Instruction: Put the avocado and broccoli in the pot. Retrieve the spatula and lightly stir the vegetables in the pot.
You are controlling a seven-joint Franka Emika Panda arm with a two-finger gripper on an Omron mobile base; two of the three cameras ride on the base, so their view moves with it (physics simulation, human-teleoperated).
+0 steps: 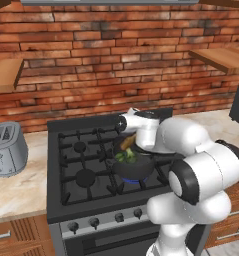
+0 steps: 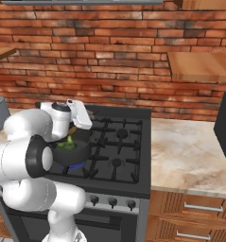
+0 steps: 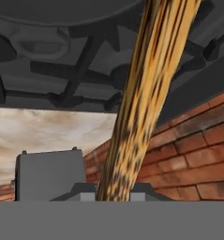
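Stood closed narrow, the hand [image 3: 114, 193], on the spatula [image 3: 146, 103]: handle rising from between the two tips in the hand view, so judged gripped rather than merely touched. Reached down over the pot [image 1: 138, 170], which sat on a front burner of the stove [image 1: 81, 150], near the arm. Saw green vegetables [image 1: 125, 156] lying inside the pot, with the brown spatula slanting down towards them from above (could not separate avocado from broccoli at this size, nor tell whether the head touched them).

Judged the spatula light and stiff: wood, no flex to speak of, so any turn of the wrist would pass straight to the head. Judged the thin, smooth handle likely to pivot or slide between flat pads if pushed sideways against something heavy. Best taken on the handle, well back from the head, with the flat faces against the pads, as appeared to be the case here.

Judged the vegetables small and light, the round one apt to roll away, the lumpy one apt to catch. Judged the pot heavy enough to stay put under a gentle sweep, though a hard shove at its wall could skid it on the grate. Called for slow, shallow strokes, kept clear of the rim.
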